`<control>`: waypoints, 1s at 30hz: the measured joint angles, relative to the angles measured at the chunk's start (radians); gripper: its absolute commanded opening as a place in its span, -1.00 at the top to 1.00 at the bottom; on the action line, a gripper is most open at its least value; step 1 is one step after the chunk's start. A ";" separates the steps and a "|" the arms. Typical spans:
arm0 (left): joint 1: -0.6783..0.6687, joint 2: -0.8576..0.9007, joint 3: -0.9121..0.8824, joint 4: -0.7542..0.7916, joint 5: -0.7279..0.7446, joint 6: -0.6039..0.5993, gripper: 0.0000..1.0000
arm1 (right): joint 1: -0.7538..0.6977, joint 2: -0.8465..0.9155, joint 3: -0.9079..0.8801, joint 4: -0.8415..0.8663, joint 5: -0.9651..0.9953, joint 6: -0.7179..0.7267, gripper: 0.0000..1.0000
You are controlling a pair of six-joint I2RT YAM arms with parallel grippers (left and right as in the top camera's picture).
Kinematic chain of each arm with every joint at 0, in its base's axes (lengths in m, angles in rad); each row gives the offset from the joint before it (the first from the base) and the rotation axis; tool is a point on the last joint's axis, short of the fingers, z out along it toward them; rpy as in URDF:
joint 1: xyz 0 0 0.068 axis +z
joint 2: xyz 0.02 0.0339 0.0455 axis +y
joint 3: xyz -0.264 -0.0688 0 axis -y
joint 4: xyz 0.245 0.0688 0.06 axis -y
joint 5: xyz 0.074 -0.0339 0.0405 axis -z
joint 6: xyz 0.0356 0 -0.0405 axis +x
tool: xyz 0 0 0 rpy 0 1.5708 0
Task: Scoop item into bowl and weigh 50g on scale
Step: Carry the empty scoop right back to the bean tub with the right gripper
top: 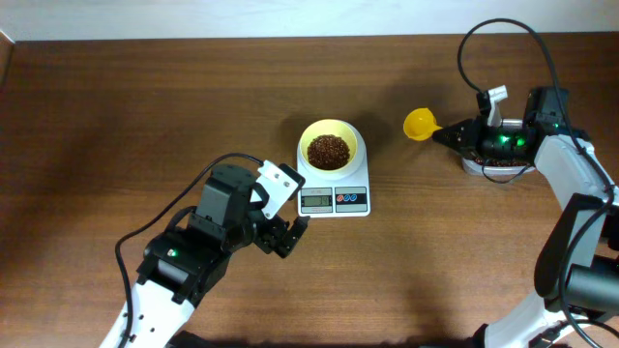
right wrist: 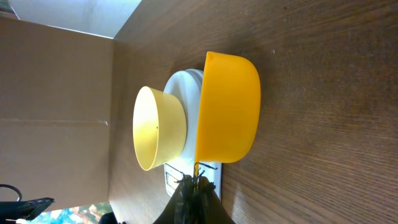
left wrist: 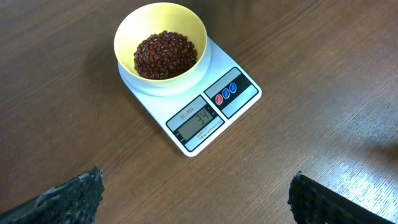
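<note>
A pale yellow bowl (top: 329, 125) (left wrist: 143, 22) stands on the white scale (top: 334, 200) (left wrist: 239, 99) at the table's middle. Dark red-brown beans (top: 328, 151) (left wrist: 165, 55) cover its bottom. The scale's display reads 34. My left gripper (top: 290, 235) (left wrist: 196, 205) hovers open just in front of the scale, its fingers (left wrist: 68, 199) wide apart with bare wood between them. My right gripper (top: 450, 133) (right wrist: 197, 183) is shut on the handle of an orange-yellow scoop (top: 420, 124) (right wrist: 227, 109), held level to the right of the bowl (right wrist: 158, 127). No beans show in the scoop.
A pale container (top: 484, 169) sits mostly hidden under my right arm at the right edge. A black cable (top: 503, 29) loops above that arm. Bare brown wood surrounds the scale. A wall borders the table's far edge.
</note>
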 measured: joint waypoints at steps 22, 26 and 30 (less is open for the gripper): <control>0.000 0.000 0.000 0.000 0.000 0.000 -0.98 | 0.011 0.000 0.000 0.090 -0.008 0.057 0.92; 0.000 0.000 0.000 0.000 0.000 0.000 -0.98 | 0.016 -0.020 0.033 0.082 0.060 0.090 0.92; 0.000 0.000 0.000 0.000 0.000 0.000 -0.98 | -0.003 -0.108 0.115 0.016 0.139 0.102 0.92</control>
